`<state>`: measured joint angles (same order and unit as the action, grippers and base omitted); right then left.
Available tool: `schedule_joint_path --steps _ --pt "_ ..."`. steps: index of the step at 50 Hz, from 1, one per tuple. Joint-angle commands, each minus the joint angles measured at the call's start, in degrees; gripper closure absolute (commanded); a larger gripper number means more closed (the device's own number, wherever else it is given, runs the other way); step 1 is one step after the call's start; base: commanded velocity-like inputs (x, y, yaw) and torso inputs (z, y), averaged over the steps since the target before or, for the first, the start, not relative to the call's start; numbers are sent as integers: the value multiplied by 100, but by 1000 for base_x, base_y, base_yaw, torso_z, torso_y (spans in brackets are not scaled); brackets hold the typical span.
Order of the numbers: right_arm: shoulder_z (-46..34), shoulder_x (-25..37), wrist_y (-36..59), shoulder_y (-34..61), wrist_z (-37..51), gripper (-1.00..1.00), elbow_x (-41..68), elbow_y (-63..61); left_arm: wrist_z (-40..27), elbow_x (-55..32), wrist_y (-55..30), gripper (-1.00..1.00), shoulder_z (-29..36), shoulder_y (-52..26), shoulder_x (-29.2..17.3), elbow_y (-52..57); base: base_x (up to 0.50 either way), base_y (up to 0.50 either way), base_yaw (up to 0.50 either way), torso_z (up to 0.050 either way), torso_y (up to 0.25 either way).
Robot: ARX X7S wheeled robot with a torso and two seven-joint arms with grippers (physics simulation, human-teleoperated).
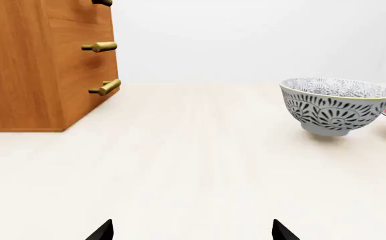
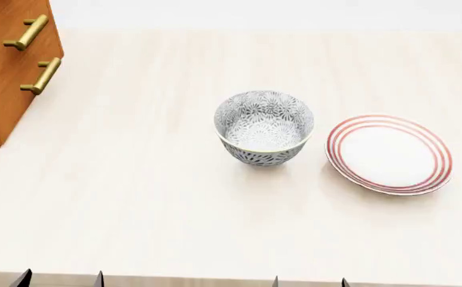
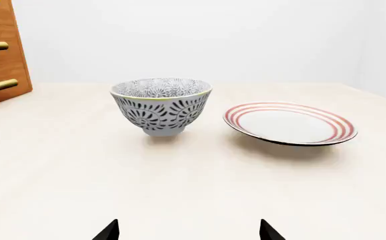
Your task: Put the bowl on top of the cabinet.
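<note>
We see the bowl point(image 2: 264, 127) standing upright on the pale, smooth table point(image 2: 151, 197), near its middle, a deep round ceramic piece with a dense grey-black floral pattern inside and out, a pale rim and a small plain foot. Just beside it, on its right and not touching, lies a flat white plate point(image 2: 388, 153) with red rings around its border and a dark edge underneath. The cabinet point(image 2: 8, 66) stands well apart at the far left: orange-brown wood with visible grain, square-cornered, with brass bar handles point(image 2: 41, 76) on round posts; 2 show from the head, 3 from the left wrist, and its top is out of view. Both grippers sit back at the near edge of the table. Our left gripper point(image 1: 193, 231) and right gripper point(image 3: 187, 231) each show only 2 dark pointed fingertips point(image 3: 107, 231), spread wide, with nothing between them.
</note>
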<state>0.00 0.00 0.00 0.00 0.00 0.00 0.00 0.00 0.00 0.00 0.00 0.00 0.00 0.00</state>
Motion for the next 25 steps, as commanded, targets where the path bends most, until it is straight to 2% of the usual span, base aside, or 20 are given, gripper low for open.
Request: schedule_joint_path --steps 1,21,25 --pt "-128 87 -17 -9 131 -100 56 -6 -100 -83 4 -100 116 -6 -91 -10 0 0 0 0 0" --pt "-385 346 70 -20 362 -100 518 -79 -389 -342 14 -100 417 -17 -350 -26 0 0 0 0 0" --pt "-429 367 -146 -58 453 -100 469 -62 -423 -380 15 -100 457 -46 -376 -79 0 0 0 0 0"
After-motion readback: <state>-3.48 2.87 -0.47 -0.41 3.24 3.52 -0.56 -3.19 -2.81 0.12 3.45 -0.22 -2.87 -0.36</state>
